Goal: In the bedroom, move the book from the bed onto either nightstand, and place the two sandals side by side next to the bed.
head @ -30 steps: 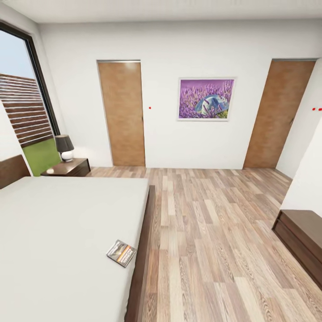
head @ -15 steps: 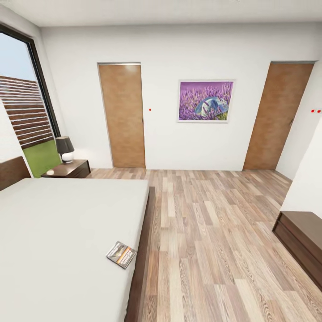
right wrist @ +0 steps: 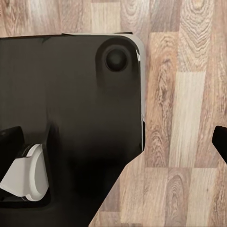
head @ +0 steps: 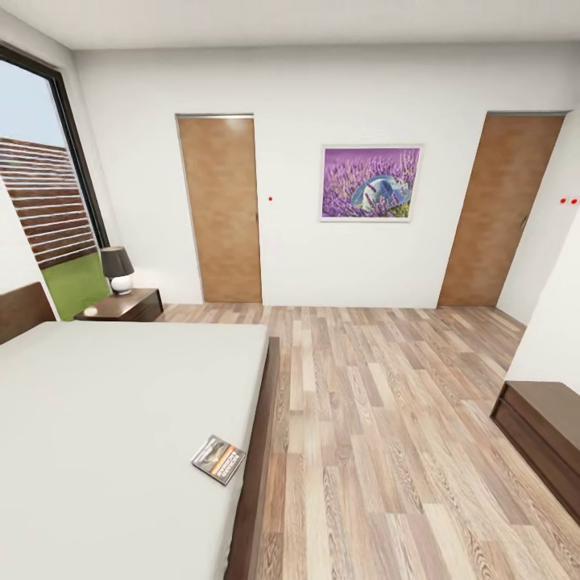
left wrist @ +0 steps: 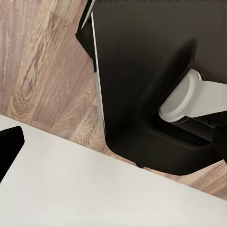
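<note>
The book (head: 218, 458), a thin paperback with an orange band, lies flat on the white mattress of the bed (head: 105, 419), close to its right edge near the dark wooden frame. A small dark reddish nightstand (head: 129, 304) stands beyond the bed's far corner, by the window. In the left wrist view, a dark fingertip (left wrist: 9, 146) of my left gripper (left wrist: 113, 146) sits at the picture's edge over the white mattress and my own black base. In the right wrist view, my right gripper (right wrist: 113, 139) is open and empty, its fingertips (right wrist: 9, 137) spread wide over the base and the floor.
A black-shaded lamp (head: 118, 267) stands on the nightstand. The low headboard (head: 22, 309) runs along the left. Two brown doors (head: 221, 208) and a lavender picture (head: 370, 182) are on the far wall. A long dark cabinet (head: 548, 435) lines the right wall, across the wood-plank floor (head: 379, 419).
The whole head view has shifted down slightly, so the camera moved. The book, bed and nightstand have not moved.
</note>
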